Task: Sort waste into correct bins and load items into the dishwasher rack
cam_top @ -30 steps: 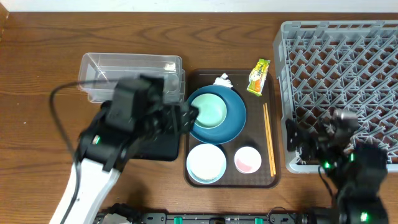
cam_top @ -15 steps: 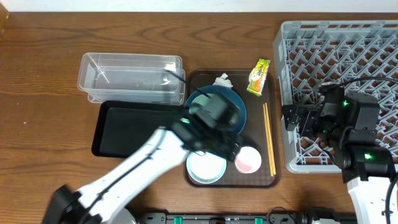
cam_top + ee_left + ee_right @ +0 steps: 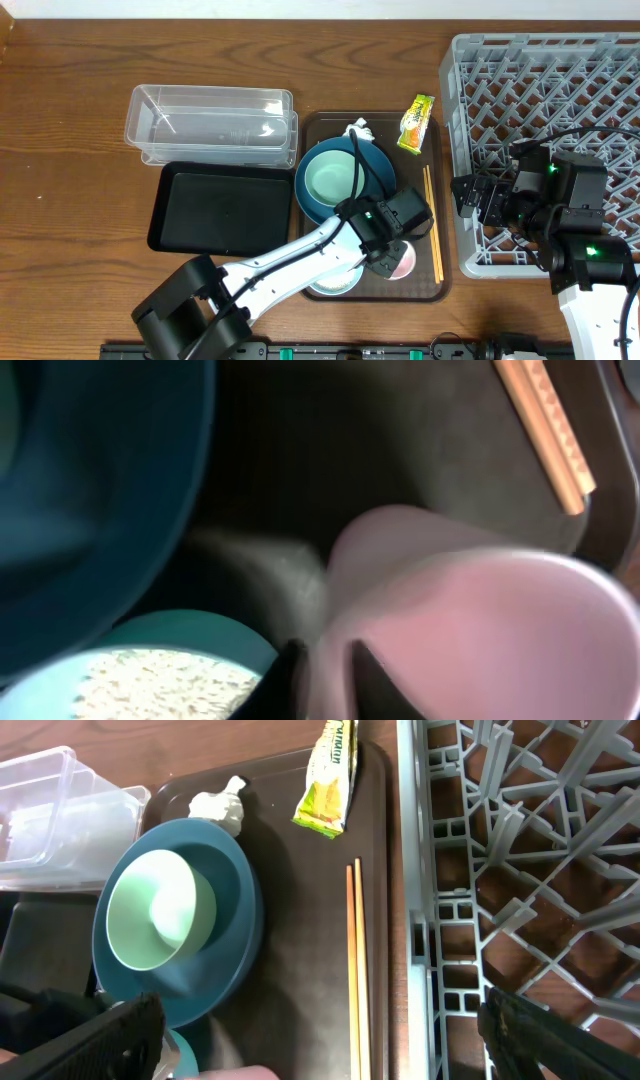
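Left gripper: I had it low over the brown serving tray, right at the small pink cup. My wrist camera showed the cup's rim and wall on the right, close and blurred, and my fingertips at the bottom, with the jaws nearly closed.

Pink cup: it sat at the tray's near right corner, just right of the white bowl, which held the rice scraps.

Direction of the rack: the dishwasher rack lay to the right of the cup, past the chopsticks.

Chopsticks' axis: they ran front to back along the tray's right edge, squarely between cup and rack.

Right gripper: it hovered at the rack's left edge with both fingers wide apart and nothing between them.

Nearer arm: my left was at the cup; my right was nearer the rack and chopsticks.

Judgement: any carry to the rack would have to cross over the chopsticks.
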Controlling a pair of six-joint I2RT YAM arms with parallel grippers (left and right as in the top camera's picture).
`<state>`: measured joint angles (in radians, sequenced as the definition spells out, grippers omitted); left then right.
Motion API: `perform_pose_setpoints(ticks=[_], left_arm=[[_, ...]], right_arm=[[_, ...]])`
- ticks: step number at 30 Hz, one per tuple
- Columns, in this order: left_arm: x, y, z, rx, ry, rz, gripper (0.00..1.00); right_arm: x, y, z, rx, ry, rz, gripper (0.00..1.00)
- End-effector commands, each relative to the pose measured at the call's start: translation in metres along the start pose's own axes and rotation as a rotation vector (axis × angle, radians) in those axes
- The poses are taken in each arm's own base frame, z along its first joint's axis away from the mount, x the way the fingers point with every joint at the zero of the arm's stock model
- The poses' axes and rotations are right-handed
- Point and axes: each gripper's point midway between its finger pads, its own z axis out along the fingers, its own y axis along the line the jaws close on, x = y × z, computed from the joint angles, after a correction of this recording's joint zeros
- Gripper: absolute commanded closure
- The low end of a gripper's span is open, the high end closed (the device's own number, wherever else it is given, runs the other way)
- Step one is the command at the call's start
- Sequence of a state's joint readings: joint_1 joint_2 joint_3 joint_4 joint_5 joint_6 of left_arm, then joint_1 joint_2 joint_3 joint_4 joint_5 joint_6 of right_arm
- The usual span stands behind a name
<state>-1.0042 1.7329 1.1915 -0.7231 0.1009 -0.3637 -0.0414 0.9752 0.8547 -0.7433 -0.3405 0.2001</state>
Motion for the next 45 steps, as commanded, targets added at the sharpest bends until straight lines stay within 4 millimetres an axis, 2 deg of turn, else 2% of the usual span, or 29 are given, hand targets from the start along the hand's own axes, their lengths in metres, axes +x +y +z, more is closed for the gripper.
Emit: perform_pose_setpoints(ticks=[1, 3, 6, 10, 11, 13, 15, 18, 20, 23, 27, 31, 37, 45], left_arm=[[-0.018, 0.001, -0.025, 0.006, -0.080, -0.002, 0.94], [-0.026, 0.004, -0.043, 0.024, -0.130, -0.033, 0.94], [-0.038, 0.019, -0.080, 0.061, -0.226, -0.136, 0.93], [-0.048, 0.042, -0.131, 0.234, -0.311, -0.250, 0.94], [-0.050, 0.050, -0.145, 0.297, -0.330, -0.284, 0.94], [-0.053, 0.063, -0.164, 0.403, -0.357, -0.319, 0.94], [-0.055, 0.075, -0.184, 0.550, -0.376, -0.349, 0.94], [-0.057, 0.086, -0.211, 0.770, -0.400, -0.354, 0.94], [-0.057, 0.091, -0.223, 0.888, -0.399, -0.368, 0.94], [-0.055, 0.088, -0.241, 1.053, -0.401, -0.322, 0.94], [-0.053, 0.082, -0.249, 1.156, -0.379, -0.299, 0.94], [-0.053, 0.081, -0.250, 1.167, -0.377, -0.295, 0.94], [-0.052, 0.079, -0.253, 1.189, -0.372, -0.286, 0.94], [-0.052, 0.079, -0.253, 1.188, -0.372, -0.286, 0.94]], right_arm=[[-0.008, 0.001, -0.005, -0.004, -0.023, -0.013, 0.01], [-0.008, 0.001, -0.005, -0.004, -0.019, -0.012, 0.01], [-0.006, 0.003, -0.005, -0.014, -0.011, -0.010, 0.01], [-0.005, 0.025, -0.007, -0.142, 0.000, -0.017, 0.01], [-0.005, 0.035, -0.009, -0.201, 0.000, -0.023, 0.01], [-0.008, 0.051, -0.013, -0.293, -0.007, -0.038, 0.09], [-0.013, 0.070, -0.019, -0.404, -0.025, -0.062, 0.11], [-0.021, 0.097, -0.029, -0.545, -0.037, -0.057, 0.11], [-0.022, 0.118, -0.037, -0.655, -0.044, -0.113, 0.11], [-0.022, 0.155, -0.050, -0.820, -0.058, -0.229, 0.11], [-0.014, 0.191, -0.053, -0.938, -0.040, -0.307, 0.11], [-0.001, 0.221, -0.052, -1.027, -0.018, -0.386, 0.13], [0.001, 0.234, -0.048, -1.066, -0.025, -0.426, 0.22], [-0.006, 0.240, -0.059, -1.095, -0.088, -0.472, 0.19]])
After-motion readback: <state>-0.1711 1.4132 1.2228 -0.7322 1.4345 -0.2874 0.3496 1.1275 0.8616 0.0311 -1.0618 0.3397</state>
